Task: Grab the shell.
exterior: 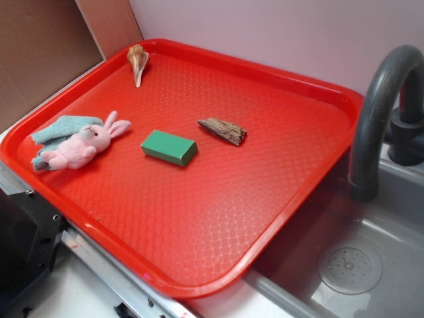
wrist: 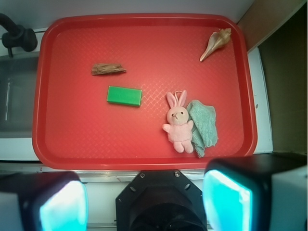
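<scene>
1. Conch shell (exterior: 138, 62) (wrist: 216, 44): lies in a far corner of the red tray (exterior: 218, 218) (wrist: 72, 139), untouched.
2. Gripper (wrist: 144, 202): jaws spread wide, holding nothing, well above the tray's near edge.
3. Green block (exterior: 169, 147) (wrist: 124, 96), bark piece (exterior: 222, 131) (wrist: 108, 70): mid-tray; pink toy bunny (exterior: 86, 144) (wrist: 178, 122) on teal cloth (exterior: 61, 127) (wrist: 204, 126): by the tray's edge.

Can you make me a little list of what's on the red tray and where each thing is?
tray: red tray, beside a grey sink
shell: shell in a far corner, untouched
green block: green block near the middle
bark piece: bark piece just beyond the block
bunny: pink bunny lying against a teal cloth
end effector: end effector open, above the tray's near edge, holding nothing
</scene>
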Controlling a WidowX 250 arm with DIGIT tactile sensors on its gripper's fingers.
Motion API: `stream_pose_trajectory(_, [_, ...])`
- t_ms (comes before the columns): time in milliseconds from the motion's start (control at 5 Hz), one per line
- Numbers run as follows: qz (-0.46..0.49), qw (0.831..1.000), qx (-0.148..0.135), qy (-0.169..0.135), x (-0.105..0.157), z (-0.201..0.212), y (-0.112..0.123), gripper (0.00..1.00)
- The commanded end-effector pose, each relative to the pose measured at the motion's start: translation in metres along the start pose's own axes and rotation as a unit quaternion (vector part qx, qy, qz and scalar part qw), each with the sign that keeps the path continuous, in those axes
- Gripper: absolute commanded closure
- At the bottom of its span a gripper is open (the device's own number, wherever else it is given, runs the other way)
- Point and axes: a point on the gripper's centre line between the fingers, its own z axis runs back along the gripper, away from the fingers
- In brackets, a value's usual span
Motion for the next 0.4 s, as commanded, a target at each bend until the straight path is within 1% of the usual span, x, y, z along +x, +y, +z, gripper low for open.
stream_pose_trajectory(0, [0.0, 1.0, 0.0, 0.0, 0.0, 0.0, 0.0, 0.0])
stream_pose_trajectory(200, [0.095, 0.994, 0.026, -0.046, 0.004, -0.016, 0.002, 0.0])
